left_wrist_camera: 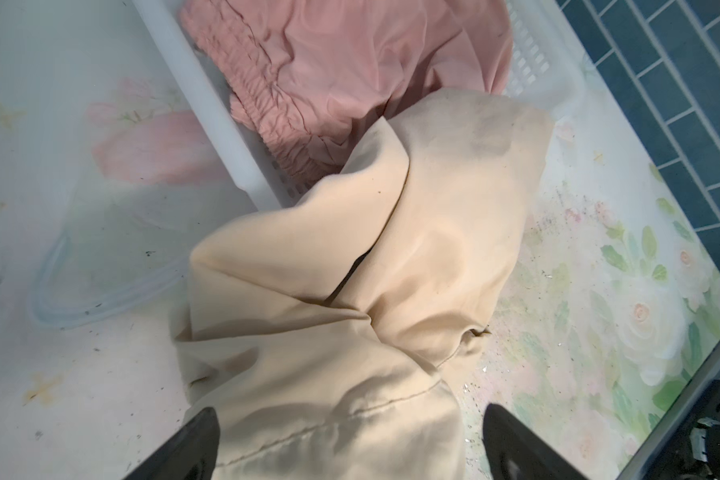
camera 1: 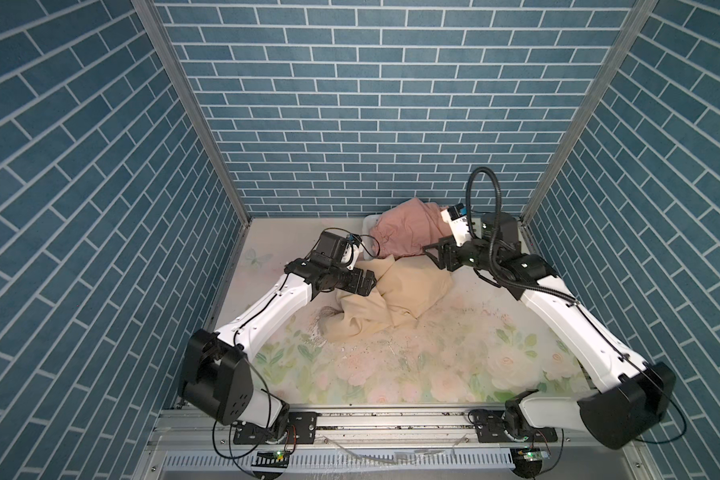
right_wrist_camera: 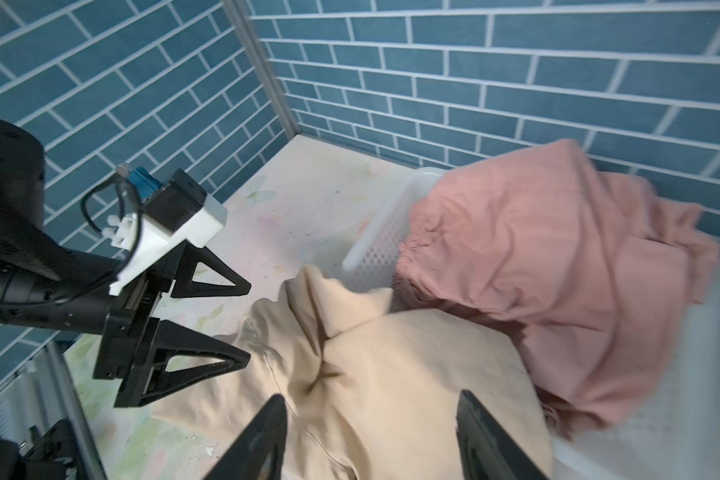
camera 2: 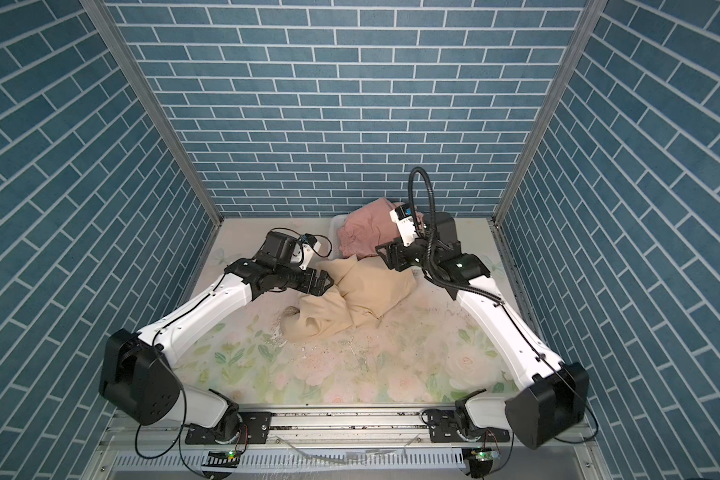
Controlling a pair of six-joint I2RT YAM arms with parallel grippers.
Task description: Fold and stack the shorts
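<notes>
Beige shorts (camera 1: 391,291) lie crumpled on the desk (camera 1: 454,353) against the basket (left_wrist_camera: 208,104), probably next to fold; pink shorts (camera 1: 404,232) wait inside it. Left tool (left_wrist_camera: 350,409) and right tool (right_wrist_camera: 371,395) hover spread, empty.

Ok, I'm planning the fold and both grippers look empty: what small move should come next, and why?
Probably lower the left gripper and pinch the stitched edge of the beige shorts lying beneath its open jaws. The right gripper is open and empty too, and the shorts lie crumpled, so they likely need spreading flat first.
</notes>
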